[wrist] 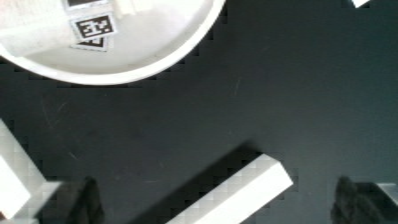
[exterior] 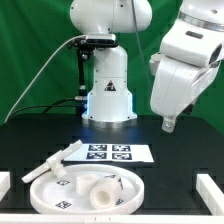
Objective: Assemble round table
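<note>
The large rimmed round disc lies flat at the front of the black table. The thick cylindrical leg rests on it. The cross-shaped foot piece lies by the disc's far left rim. My gripper hangs high above the table on the exterior view's right, away from all parts. In the wrist view the gripper is open and empty, with its dark fingers wide apart. Part of the disc with a tag shows far from the jaws.
The marker board lies behind the disc, in front of the robot base. White bars sit at the table's left edge and right edge. One white bar lies on the table below the jaws.
</note>
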`<state>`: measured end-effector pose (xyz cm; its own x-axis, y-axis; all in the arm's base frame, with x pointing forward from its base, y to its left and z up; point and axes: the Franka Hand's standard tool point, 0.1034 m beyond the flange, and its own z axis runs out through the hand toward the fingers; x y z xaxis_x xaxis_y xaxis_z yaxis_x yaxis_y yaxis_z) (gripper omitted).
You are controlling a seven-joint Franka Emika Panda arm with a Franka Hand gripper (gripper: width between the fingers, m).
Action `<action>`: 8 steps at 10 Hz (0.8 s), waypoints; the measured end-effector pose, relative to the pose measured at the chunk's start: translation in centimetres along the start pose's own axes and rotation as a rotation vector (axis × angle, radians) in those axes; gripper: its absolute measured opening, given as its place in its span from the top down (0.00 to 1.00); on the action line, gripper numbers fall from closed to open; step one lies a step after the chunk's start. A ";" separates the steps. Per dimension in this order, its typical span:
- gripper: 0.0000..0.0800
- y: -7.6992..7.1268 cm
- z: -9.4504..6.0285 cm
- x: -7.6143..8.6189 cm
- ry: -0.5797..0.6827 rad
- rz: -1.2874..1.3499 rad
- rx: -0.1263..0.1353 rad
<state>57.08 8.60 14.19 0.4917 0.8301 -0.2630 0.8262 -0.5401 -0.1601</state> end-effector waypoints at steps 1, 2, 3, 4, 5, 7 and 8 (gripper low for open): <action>0.19 0.0 0.0 0.0 0.000 0.000 0.000; 0.19 0.0 0.0 0.0 0.000 0.000 0.000; 0.19 0.0 0.0 0.0 0.000 0.000 0.000; 0.19 0.0 0.0 0.0 0.001 0.000 0.001; 0.19 0.0 0.1 0.0 0.001 0.000 0.001; 0.19 0.0 0.1 0.0 0.000 0.000 0.002; 0.19 0.0 0.1 -0.1 0.000 -0.001 0.003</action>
<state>57.02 8.45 14.08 0.4909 0.8306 -0.2629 0.8259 -0.5397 -0.1631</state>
